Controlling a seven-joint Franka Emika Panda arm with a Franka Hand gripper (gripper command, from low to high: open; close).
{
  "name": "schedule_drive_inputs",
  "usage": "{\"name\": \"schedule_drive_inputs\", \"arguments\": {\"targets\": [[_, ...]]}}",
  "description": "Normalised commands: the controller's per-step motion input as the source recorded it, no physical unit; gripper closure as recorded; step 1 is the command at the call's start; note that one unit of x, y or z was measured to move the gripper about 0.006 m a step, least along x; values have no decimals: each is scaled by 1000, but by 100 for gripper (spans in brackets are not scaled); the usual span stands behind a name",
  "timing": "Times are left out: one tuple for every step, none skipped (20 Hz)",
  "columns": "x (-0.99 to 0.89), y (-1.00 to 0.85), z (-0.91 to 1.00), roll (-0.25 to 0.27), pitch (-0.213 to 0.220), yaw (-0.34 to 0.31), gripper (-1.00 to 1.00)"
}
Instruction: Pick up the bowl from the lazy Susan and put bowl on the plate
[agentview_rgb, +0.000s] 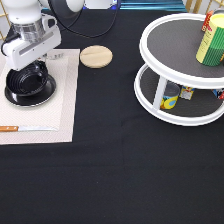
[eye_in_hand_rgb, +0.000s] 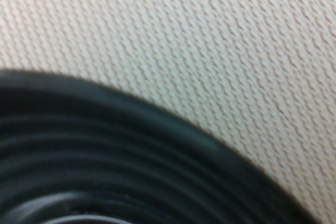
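The glossy black bowl (agentview_rgb: 29, 80) sits on a round, dark-looking plate (agentview_rgb: 30, 98) on a cream placemat at the exterior view's left. Only the plate's rim shows around the bowl. My gripper (agentview_rgb: 39, 64) hangs right over the bowl's far edge, its white hand covering that part. The wrist view shows the bowl's ridged black rim (eye_in_hand_rgb: 97, 165) from very close, with the woven placemat (eye_in_hand_rgb: 225, 60) beside it. The white two-tier lazy Susan (agentview_rgb: 150, 42) stands at the exterior view's right, with no bowl on it.
A tan wooden disc (agentview_rgb: 96, 56) lies beside the placemat (agentview_rgb: 65, 100). A knife with a wooden handle (agentview_rgb: 27, 128) lies on the mat's near part. A yellow-green can (agentview_rgb: 212, 37) stands on the turntable's top tier; small items (agentview_rgb: 171, 100) sit on the lower one.
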Motion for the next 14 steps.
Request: {"name": "schedule_drive_inputs", "arguments": {"targets": [[597,206,-97,-105,147,0,100],[491,260,-23,-96,133,9,-100],[429,194,-34,-93,114,11,-100],[246,174,0,-101,88,4,-100],[54,83,0,-105,69,0,-100],[0,40,20,-109,60,0,-100],[0,26,220,-108,49,0,-100],[0,9,423,-95,45,0,-100],[0,0,637,-60,7,0,-100],[-49,0,677,-42,0,0,-100],[-71,0,809,-26,0,0,-100],[0,0,971,-13,0,0,-100],[0,0,1000,-14,0,0,-100],[0,20,1000,-19,0,0,-100]]}}
